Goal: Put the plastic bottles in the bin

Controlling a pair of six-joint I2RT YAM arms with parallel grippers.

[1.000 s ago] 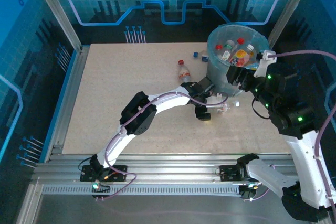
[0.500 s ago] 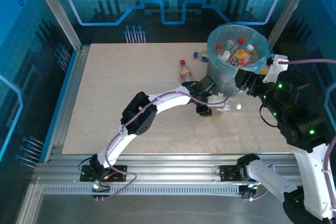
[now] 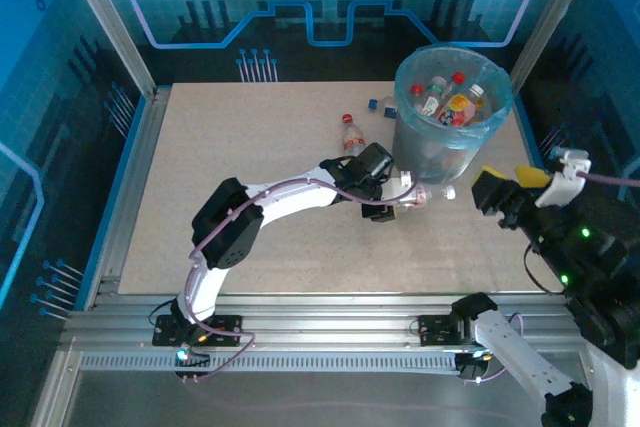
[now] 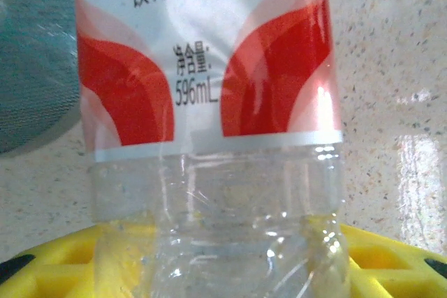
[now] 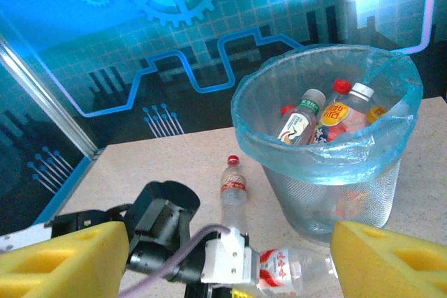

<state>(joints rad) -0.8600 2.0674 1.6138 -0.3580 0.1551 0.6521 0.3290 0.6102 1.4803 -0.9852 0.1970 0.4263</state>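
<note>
Gripping a fallen bottle at the foot of the bin.
The left gripper [image 3: 398,197] has its yellow pads closed on the clear lower body of a red-labelled bottle [image 4: 209,102] lifted just off the table [image 3: 220,177]; this crosswise hold should let it lift level. The bin [image 3: 403,97] wall, just beyond the jaws, must be cleared, and another bottle [image 3: 349,135] lies behind them. The right gripper [image 3: 508,185] hangs open and empty, off to the side.

bare tabletop [image 3: 220,167] wide open at left, bin [image 3: 425,147] and red-capped bottle [image 3: 350,135] crowding the far right
</note>
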